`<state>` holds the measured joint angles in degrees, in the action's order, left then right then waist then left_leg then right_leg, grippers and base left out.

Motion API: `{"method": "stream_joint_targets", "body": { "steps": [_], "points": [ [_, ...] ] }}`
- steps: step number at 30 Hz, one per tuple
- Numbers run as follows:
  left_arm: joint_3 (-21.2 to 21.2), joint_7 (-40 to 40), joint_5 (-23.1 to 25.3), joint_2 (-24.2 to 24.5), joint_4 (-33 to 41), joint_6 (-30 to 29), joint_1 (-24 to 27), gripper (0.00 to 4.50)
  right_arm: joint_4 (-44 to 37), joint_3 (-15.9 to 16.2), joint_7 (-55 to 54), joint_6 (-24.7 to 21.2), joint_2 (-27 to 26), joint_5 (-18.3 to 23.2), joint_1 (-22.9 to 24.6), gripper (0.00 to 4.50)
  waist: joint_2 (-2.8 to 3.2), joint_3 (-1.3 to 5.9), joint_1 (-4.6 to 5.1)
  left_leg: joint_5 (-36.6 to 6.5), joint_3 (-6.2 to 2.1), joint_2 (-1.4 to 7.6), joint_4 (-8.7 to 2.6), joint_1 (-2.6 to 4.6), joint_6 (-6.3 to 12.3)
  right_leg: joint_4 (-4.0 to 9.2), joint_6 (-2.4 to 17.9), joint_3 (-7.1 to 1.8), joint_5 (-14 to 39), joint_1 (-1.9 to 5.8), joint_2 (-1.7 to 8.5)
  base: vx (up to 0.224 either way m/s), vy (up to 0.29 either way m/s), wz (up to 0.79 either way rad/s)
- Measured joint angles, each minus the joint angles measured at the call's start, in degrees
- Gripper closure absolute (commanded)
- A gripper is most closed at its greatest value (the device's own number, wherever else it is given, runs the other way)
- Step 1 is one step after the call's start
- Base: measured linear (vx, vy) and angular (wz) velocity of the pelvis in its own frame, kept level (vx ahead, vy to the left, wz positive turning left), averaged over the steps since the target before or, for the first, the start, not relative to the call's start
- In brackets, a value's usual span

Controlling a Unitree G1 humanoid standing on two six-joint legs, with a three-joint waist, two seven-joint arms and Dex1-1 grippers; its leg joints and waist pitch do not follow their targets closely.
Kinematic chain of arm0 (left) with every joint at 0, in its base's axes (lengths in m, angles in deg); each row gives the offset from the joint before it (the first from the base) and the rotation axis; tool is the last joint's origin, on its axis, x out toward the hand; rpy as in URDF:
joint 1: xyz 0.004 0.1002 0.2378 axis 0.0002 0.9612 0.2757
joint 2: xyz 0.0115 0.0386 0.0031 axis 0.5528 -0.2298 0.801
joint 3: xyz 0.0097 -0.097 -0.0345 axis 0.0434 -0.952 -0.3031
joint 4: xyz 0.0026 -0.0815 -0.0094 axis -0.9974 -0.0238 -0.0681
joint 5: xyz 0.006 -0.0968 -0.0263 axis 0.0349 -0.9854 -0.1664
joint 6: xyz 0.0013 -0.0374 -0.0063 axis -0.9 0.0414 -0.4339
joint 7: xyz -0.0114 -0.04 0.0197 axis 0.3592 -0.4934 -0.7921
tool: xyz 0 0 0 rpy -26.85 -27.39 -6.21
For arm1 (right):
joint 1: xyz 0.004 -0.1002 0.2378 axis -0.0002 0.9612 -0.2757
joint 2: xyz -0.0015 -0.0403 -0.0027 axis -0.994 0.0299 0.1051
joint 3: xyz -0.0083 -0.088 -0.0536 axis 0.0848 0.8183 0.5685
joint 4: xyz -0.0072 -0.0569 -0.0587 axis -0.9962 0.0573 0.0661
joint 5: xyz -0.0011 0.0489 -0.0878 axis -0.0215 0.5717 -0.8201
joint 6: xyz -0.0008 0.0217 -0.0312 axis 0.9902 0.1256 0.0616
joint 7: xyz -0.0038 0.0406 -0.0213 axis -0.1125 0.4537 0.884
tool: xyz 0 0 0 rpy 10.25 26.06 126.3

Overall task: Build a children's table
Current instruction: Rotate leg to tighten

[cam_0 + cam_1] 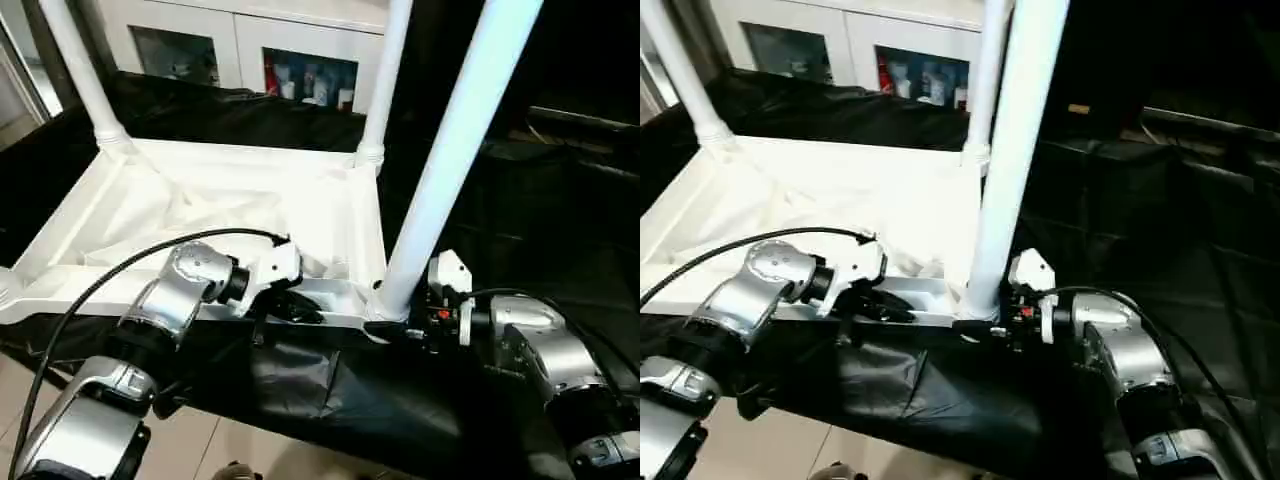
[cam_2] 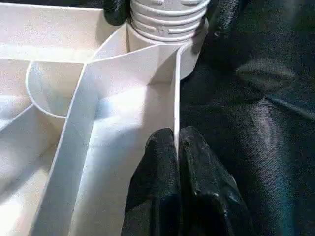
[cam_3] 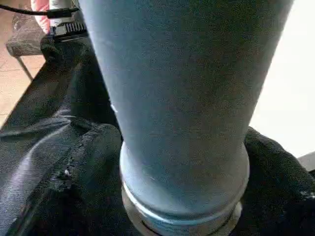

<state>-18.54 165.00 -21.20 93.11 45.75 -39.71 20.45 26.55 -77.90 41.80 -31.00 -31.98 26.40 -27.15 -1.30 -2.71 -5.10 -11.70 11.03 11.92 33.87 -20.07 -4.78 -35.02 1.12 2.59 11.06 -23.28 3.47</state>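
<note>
On the black cloth (image 1: 300, 390), upturned tabletop (image 1: 200, 205), legs (image 1: 455, 150) skyward; left end effector (image 2: 178, 147) clenched on tabletop's rim, right end effector (image 3: 182, 196) around near leg.

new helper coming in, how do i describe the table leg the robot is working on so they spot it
Find the upside-down white plastic tabletop on black sheeting. Four round white legs stand in its corners; yours is the near-right leg, between the grippers, the closest and thickest-looking, beside the right gripper.

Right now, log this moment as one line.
left fingers: pinching tabletop rim | right gripper: around near leg base | legs standing: four
</note>
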Motion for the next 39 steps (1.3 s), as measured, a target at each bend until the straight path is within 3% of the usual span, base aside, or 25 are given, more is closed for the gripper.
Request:
{"method": "stream_joint_targets", "body": {
  "steps": [6, 14, 22, 28, 32, 33, 34, 39],
  "points": [
    [-0.01, 0.59, -0.1, 0.07, 1.35, -0.65, 0.6, 4.5, -1.18, -0.06, -0.02, -1.39, -0.21, 0.37, 0.6, 1.61, -0.1, -0.03, 0.0, 0.0, 0.02, 0.0, 0.0, -0.01, 0.0, 0.01, -0.01, 0.0, 0.01, -0.02, 0.0, 0.0, 0.0, 0.0],
    [-0.57, -2.38, 0.06, -0.23, 1.49, -0.68, 1.41, 4.5, -0.4, -2.13, -4.6, -1.03, -3.2, 0.34, 1.77, 1.68, -0.25, 0.02, 0.23, 0.0, 0.04, -0.01, 0.01, 0.0, -0.01, -0.08, -0.02, -0.06, 0.01, 0.03, 0.0, 0.0, 0.0, 0.0],
    [-1.11, -23.29, 5.7, -9.67, -9.67, -0.42, -5.06, 4.5, 11.5, -9.96, -35.06, 1.5, -13.29, -2.27, -4.51, 1.7, -0.5, 0.11, 1.06, 0.03, 0.04, -0.07, 0.02, 0.11, -0.06, -0.02, -0.26, -0.15, -0.04, 0.23, 0.02, 0.0, 0.0, 0.0],
    [-1.22, -32.63, 7.05, -15.54, -13.96, -3.14, -7.77, 4.5, 16.62, -12.56, -50.03, 2.46, -17.61, -3.92, -8.54, 1.71, -0.28, 0.32, 1.06, 0.03, 0.08, -0.13, 0.04, 0.12, -0.06, 0.02, 0.02, -0.24, -0.21, 0.4, 0.07, 0.0, 0.0, 0.0],
    [-1.74, -33.06, 7.66, -16.06, -14.69, -2.42, -7.95, 4.5, 18.2, -12.56, -51.73, 5.14, -18.24, -5.42, -8.9, 1.71, -0.07, 0.49, 1.04, 0.03, 0.07, -0.13, 0.0, 0.1, -0.06, 0.02, -0.07, -0.22, -0.16, 0.4, 0.07, 0.0, 0.0, 0.0],
    [-1.72, -32.86, 7.71, -16.01, -14.79, -2.0, -7.94, 4.5, 18.47, -12.56, -51.57, 5.7, -18.25, -5.44, -8.89, 1.15, -0.05, 0.49, 1.04, 0.03, 0.07, -0.12, 0.0, 0.08, -0.06, 0.02, -0.07, -0.22, -0.16, 0.38, 0.07, 0.0, 0.0, 0.0],
    [-1.72, -32.61, 7.71, -15.88, -14.81, -1.74, -7.94, 4.5, 18.53, -12.56, -51.31, 6.09, -18.25, -5.44, -8.84, 1.01, -0.04, 0.49, 1.05, 0.03, 0.07, -0.12, -0.03, 0.08, -0.06, 0.02, -0.07, -0.22, -0.16, 0.37, 0.07, 0.0, 0.0, 0.0],
    [-1.81, -29.4, 7.39, -14.28, -13.88, -0.59, -7.27, 4.5, 17.28, -10.99, -44.57, 7.19, -16.13, -5.97, -7.48, 0.81, -0.06, 0.48, 1.21, 0.03, 0.07, -0.09, -0.11, 0.06, -0.06, 0.02, -0.14, -0.18, -0.11, 0.33, 0.05, 0.0, 0.0, 0.0]
  ]
}}
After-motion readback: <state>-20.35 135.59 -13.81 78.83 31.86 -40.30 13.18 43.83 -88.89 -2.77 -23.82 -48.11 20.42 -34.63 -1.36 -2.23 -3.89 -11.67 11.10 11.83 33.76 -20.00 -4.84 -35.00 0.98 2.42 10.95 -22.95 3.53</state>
